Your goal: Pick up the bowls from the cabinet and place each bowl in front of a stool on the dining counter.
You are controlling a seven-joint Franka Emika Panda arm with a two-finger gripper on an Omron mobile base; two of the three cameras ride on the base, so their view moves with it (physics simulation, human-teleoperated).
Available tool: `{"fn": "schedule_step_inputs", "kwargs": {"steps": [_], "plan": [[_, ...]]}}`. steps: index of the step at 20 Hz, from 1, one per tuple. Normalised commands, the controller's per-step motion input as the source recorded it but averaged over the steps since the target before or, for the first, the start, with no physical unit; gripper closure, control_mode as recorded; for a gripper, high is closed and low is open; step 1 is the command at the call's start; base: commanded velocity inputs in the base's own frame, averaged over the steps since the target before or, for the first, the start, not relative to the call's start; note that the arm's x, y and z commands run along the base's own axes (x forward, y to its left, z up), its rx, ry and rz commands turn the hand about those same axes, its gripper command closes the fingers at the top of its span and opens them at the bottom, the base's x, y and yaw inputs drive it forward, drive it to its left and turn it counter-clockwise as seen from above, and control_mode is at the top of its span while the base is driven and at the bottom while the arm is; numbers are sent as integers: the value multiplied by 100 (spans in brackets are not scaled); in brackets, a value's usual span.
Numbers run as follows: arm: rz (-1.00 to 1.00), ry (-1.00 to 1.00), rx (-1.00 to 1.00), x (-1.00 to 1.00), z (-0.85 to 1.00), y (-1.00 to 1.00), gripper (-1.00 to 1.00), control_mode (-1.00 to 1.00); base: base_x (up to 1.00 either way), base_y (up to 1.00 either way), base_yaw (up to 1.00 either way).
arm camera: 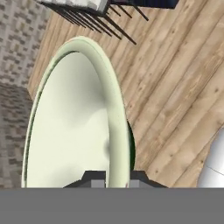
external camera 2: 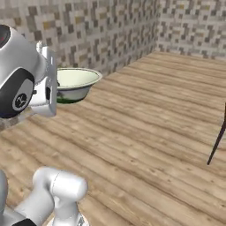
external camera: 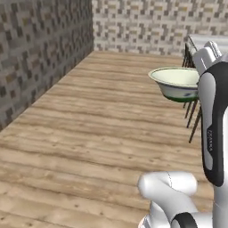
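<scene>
- The pincer [arm camera: 117,178] is clamped on the rim of the cream bowl [arm camera: 74,118], at its 6 o'clock.
- The bowl hangs over the wooden floor [external camera: 89,116].
- Stool legs [arm camera: 94,19] at 12 o'clock.
- Carrying step, I judge; next, reach the tabletop.

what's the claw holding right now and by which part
The claw holds the cream bowl with the green outside, pinched by its rim: one finger inside the wall, one outside. The bowl is carried in the air above the wooden floor.
</scene>
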Motion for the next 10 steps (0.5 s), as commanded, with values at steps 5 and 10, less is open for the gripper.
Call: {"fn": "schedule_step_inputs", "kwargs": {"steps": [5, 10], "plan": [[0, 0, 0, 0, 0, 0, 100, 100, 100, 67, -47], [0, 0, 0, 0, 0, 0, 100, 100, 100, 67, -46]]}}
